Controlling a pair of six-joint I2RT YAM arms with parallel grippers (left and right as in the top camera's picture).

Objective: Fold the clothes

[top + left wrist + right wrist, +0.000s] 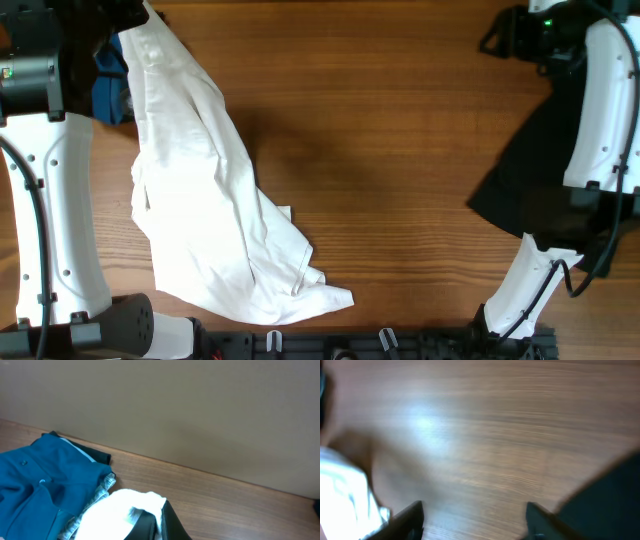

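Left gripper (156, 526) pinches white T-shirt (205, 215) edge beside bare table (400, 150).

Left pincer (157, 527) clamped; right pincer (474, 519) spread wide.

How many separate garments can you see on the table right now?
4. The large white thin-cloth T-shirt lies left of centre; a blue garment and a grey garment sit bunched at the far left corner; a black garment lies at the right edge. More may be hidden.

Blurry right-wrist view, blown-out T-shirt (342, 492)
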